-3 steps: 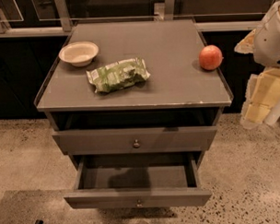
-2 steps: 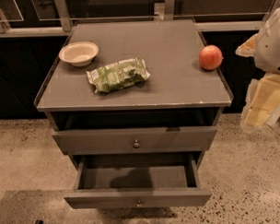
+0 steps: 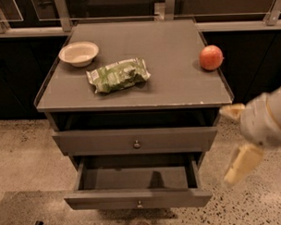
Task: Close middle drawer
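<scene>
The middle drawer (image 3: 136, 199) stood pulled well out on the near side of the table (image 3: 176, 87), not yet pushed, while the tool (image 3: 230, 144), spread and empty, hovered to its right without touching it.

On the counter (image 3: 177, 92) lie three things: one pale bowl (image 3: 79, 53), one green packet (image 3: 118, 75) and one red apple (image 3: 211, 57). Under it two drawer fronts are seen, each with one round knob, so two knobs in all: the upper drawer (image 3: 95, 143) and the middle drawer (image 3: 97, 201), the pulled-out one. There is one pincer (image 3: 225, 146), at the right beside the drawers; its two fingers (image 3: 244, 162) stand apart.
</scene>
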